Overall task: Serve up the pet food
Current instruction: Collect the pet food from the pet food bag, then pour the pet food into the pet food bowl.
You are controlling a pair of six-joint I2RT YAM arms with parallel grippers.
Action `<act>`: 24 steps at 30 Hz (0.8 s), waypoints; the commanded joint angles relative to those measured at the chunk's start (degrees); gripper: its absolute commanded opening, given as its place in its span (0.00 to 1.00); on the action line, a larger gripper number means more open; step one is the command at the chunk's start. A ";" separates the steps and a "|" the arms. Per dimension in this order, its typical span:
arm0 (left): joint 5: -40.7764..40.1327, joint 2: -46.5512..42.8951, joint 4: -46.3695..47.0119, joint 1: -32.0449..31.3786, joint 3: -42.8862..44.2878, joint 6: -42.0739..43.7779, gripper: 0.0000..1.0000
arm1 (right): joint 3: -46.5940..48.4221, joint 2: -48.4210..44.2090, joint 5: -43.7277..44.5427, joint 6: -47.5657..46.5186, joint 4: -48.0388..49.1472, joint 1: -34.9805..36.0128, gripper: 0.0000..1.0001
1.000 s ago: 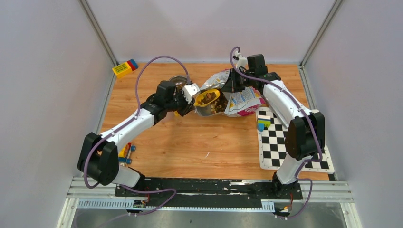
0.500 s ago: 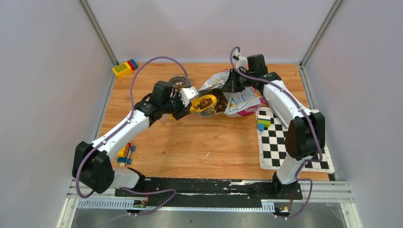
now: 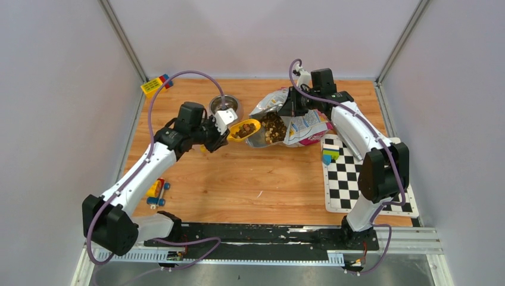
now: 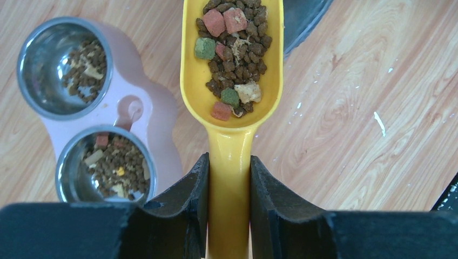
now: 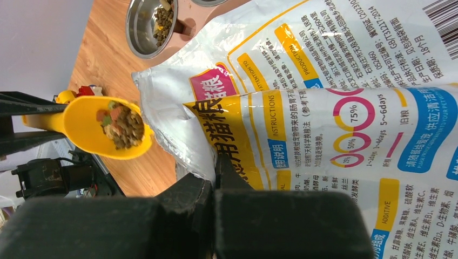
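- The pet food (image 4: 232, 59) is a loose mound of small brown kibble with a few bigger red, green and pale chunks. It lies in the hollow of the yellow scoop (image 4: 231, 127). More of it sits inside the open bag (image 5: 335, 108), and both steel cups of the pink double bowl (image 4: 156, 116) already hold some.
- I judge it dry, light and free-rolling, and too small and scattered for a claw to take directly. It has to travel in the scoop, kept level, since a tilt or a jolt would shed pieces. The place to take hold is the scoop's stiff handle.
- The left claw (image 4: 229, 167) is pinching that handle just behind the hollow, one finger on either side. The scoop hangs over bare bench (image 4: 356, 140), just beside the bowl and not above either cup.
- The right claw (image 5: 216, 181) is pressed together on a fold of the bag's edge, holding the mouth up. The bag looks thin and crinkly, and I expect it would sag if let go.
- The left wrist view alone shows how full each cup is and that the scoop sits off to the bowl's side.
- From above, only one cup shows, the other hidden by the left arm, but that view alone looks into the bag's mouth at the kibble.
- The right wrist view shows the pinch on the fold and the scoop near the bag's lip. Whether they touch, I cannot tell.
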 commanded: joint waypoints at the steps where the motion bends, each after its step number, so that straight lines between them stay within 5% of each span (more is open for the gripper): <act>1: 1.66 -3.51 -1.21 2.72 2.45 1.20 0.00 | 0.91 -4.23 -3.34 0.77 1.19 -0.24 0.00; 13: 0.31 -4.06 -1.28 9.65 4.21 2.47 0.00 | 0.70 -4.52 -3.48 0.78 1.17 -0.22 0.00; 24: -5.46 4.76 0.40 13.22 9.23 3.70 0.00 | 0.61 -4.59 -3.61 0.86 1.28 -0.22 0.00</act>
